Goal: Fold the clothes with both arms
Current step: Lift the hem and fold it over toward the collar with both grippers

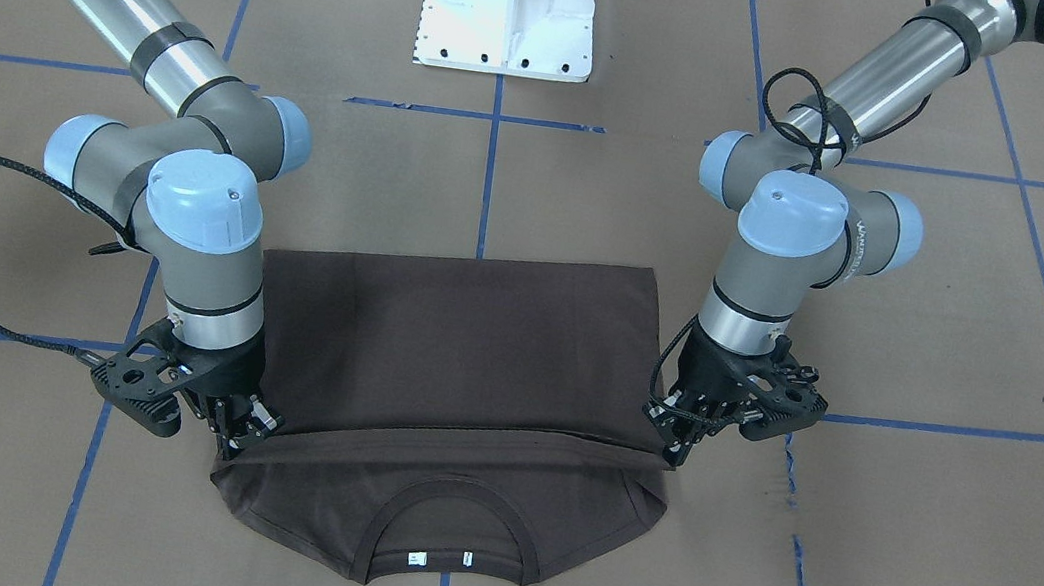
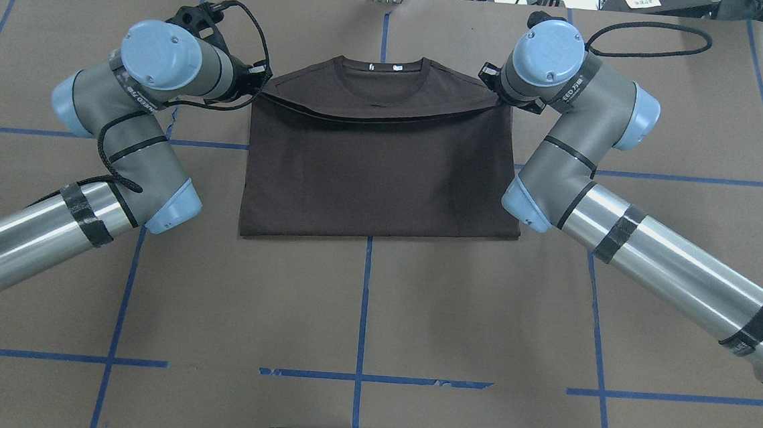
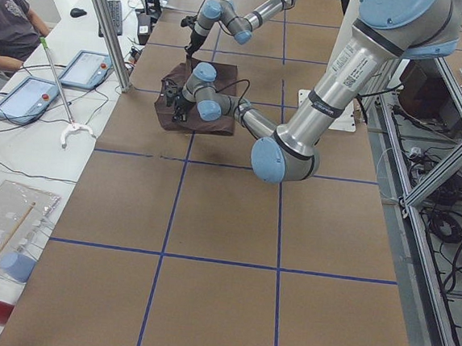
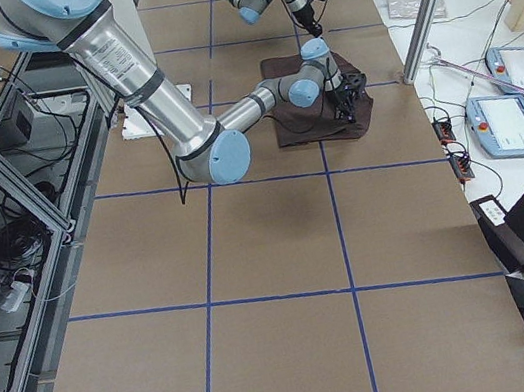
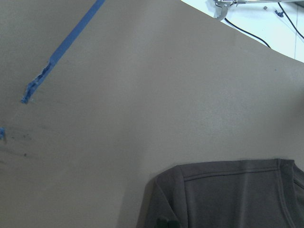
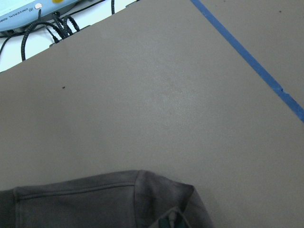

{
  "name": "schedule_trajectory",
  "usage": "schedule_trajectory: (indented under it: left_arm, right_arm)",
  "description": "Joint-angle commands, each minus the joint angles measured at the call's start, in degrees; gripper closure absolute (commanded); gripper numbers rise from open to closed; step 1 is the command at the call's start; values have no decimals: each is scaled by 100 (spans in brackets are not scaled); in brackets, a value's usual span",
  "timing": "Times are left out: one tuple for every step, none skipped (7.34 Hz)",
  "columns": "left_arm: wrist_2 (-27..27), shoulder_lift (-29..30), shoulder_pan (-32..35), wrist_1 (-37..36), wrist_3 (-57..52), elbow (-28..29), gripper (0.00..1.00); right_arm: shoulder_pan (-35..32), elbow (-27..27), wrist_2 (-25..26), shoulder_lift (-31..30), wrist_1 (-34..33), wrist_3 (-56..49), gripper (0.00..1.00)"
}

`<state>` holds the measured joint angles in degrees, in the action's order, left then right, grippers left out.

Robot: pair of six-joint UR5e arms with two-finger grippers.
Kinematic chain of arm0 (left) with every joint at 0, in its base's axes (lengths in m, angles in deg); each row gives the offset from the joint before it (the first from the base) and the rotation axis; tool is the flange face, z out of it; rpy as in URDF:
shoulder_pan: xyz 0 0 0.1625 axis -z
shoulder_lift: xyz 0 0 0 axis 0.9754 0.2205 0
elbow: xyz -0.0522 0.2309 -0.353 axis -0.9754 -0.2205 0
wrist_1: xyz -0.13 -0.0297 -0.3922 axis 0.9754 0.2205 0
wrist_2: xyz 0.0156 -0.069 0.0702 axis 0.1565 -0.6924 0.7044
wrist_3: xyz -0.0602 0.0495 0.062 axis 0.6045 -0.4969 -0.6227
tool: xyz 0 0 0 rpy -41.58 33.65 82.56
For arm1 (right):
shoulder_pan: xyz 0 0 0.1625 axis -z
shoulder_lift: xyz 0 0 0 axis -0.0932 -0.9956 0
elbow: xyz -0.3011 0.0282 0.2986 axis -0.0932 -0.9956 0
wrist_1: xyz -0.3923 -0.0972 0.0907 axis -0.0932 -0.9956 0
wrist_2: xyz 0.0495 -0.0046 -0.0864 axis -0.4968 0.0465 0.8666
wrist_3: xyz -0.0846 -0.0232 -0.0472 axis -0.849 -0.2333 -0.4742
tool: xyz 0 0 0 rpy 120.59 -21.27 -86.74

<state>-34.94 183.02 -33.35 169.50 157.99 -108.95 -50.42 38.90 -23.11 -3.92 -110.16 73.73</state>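
Note:
The dark brown T-shirt (image 1: 455, 345) lies flat on the table, its lower half folded up so that the hem crosses just short of the collar (image 1: 451, 526) with its white neck labels. My left gripper (image 1: 675, 449) pinches one end of that hem, and my right gripper (image 1: 236, 437) pinches the other. In the overhead view the T-shirt (image 2: 377, 173) shows the hem sagging slightly between the left gripper (image 2: 259, 88) and the right gripper (image 2: 497, 96). Each wrist view shows only a shoulder of the T-shirt (image 5: 228, 194) (image 6: 95, 204) at its bottom edge.
Blue tape lines cross the brown table cover. The white pedestal base (image 1: 509, 9) stands behind the shirt. Beyond the table's far edge are cables, touch tablets (image 3: 27, 98) (image 4: 509, 127) and a seated person (image 3: 9, 24).

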Motion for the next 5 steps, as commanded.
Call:
schedule_trajectory:
  left_arm:
    - [1, 13, 3, 309, 0, 226, 92]
    - [1, 13, 3, 477, 18, 228, 71]
    - [1, 13, 29, 574, 35, 219, 67]
    - [-8, 13, 47, 706, 36, 202, 67]
    - [-34, 4, 152, 725, 18, 201, 67]
  right_arm:
    - [-2, -21, 5, 4, 14, -18, 85]
    - [-2, 6, 5, 39, 23, 25, 74]
    - [-2, 93, -13, 57, 23, 61, 58]
    - [-2, 363, -74, -38, -3, 52, 56]
    - [-11, 801, -388, -309, -30, 61, 49]
